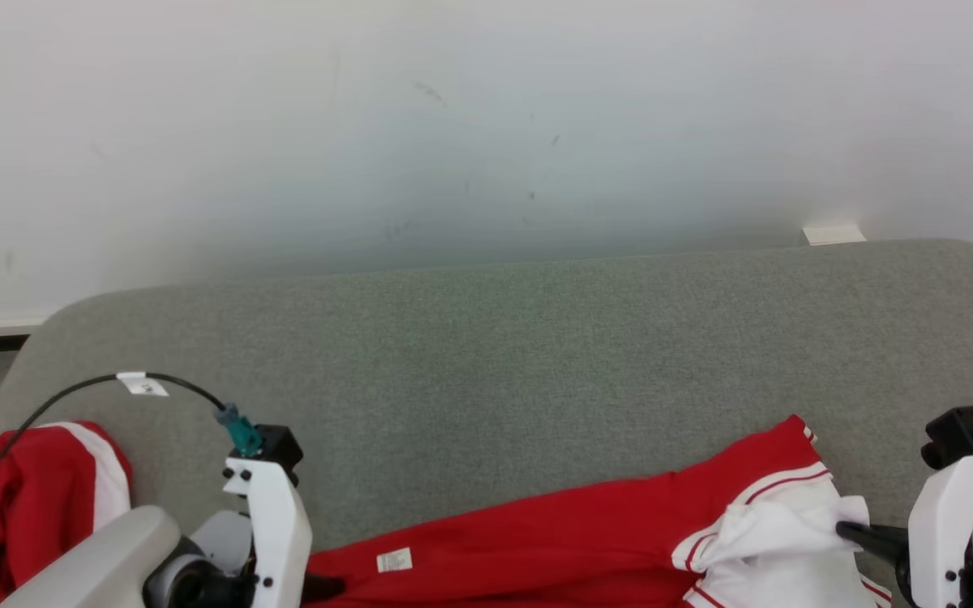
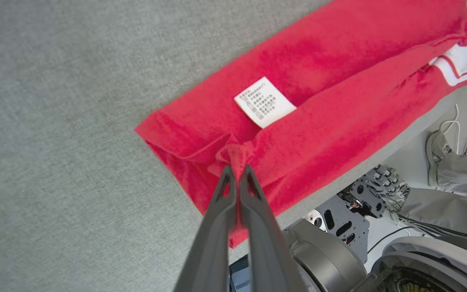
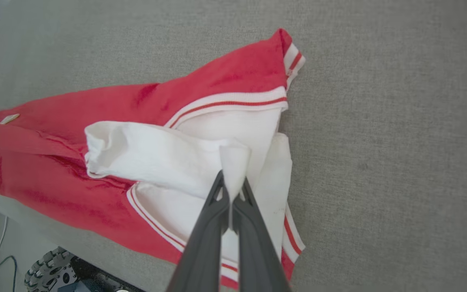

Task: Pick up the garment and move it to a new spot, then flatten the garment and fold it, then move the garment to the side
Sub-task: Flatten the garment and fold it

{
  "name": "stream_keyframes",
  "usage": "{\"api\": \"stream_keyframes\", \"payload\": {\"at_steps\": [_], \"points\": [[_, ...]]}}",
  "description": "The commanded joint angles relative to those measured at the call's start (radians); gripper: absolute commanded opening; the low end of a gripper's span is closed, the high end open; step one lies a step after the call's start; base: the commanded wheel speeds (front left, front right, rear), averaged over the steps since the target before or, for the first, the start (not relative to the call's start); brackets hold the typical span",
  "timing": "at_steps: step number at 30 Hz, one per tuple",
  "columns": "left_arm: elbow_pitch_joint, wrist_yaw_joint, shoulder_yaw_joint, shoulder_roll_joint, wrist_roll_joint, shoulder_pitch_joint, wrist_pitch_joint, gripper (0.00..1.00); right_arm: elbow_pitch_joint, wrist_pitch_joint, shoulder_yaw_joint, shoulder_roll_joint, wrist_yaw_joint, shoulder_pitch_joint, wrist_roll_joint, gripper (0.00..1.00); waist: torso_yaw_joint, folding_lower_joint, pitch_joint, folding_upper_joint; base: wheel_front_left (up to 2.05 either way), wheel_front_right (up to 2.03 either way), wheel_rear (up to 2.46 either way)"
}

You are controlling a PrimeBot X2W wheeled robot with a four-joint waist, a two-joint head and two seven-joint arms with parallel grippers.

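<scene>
Here's the garment [image 1: 554, 532], red with white striped trim, stretched along the near edge of the grey table [image 1: 537, 355], its long axis running left to right straight across the robot's front, and in the left wrist view a strip of table shows between its near side and the table's edge. At the red end, just beside the white care label [image 2: 265, 102], the left fingers [image 2: 238, 174] are pinched tight on a little peak of red cloth. Over at the other end, the right fingers [image 3: 232, 190] are clamped on a fold of the white fabric [image 3: 156, 154], which bunches up above the striped band. So each arm has its own end, and the cloth spans the gap between them with neither arm nearer the middle. That's the relation that matters: the garment lies crosswise to both sets of fingers, and all the open table is ahead, away from the robot. My read is that letting go of the cloth is what's in hand, with both grippers just starting to open. Off at the near left corner sits a second red-and-white heap [image 1: 39, 498], well apart, with a black cable [image 1: 73, 388] looping above it.
</scene>
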State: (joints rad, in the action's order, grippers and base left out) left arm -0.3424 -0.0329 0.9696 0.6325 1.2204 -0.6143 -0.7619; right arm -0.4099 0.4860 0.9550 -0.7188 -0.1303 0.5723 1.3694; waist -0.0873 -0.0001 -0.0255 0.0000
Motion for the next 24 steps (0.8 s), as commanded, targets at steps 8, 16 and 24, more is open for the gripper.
{"api": "stream_keyframes", "payload": {"at_steps": [8,16,24], "points": [[0.003,0.009,-0.001,0.005,0.019,0.041,0.007,1.0,-0.03,0.04,0.004,0.012,0.0,-0.045,-0.006,1.0,-0.004,0.0001,-0.013,0.0,0.0,0.0,0.0],[0.028,0.017,-0.031,0.042,-0.073,0.009,0.143,1.0,0.018,-0.015,-0.063,-0.021,0.0,-0.054,0.015,1.0,-0.001,0.0001,-0.02,0.0,0.0,0.0,0.0],[0.054,0.061,-0.096,0.053,-0.199,-0.006,0.423,1.0,0.088,-0.326,-0.204,-0.025,0.0,-0.069,-0.066,1.0,0.016,0.0001,-0.018,0.0,0.0,0.0,0.0]]}}
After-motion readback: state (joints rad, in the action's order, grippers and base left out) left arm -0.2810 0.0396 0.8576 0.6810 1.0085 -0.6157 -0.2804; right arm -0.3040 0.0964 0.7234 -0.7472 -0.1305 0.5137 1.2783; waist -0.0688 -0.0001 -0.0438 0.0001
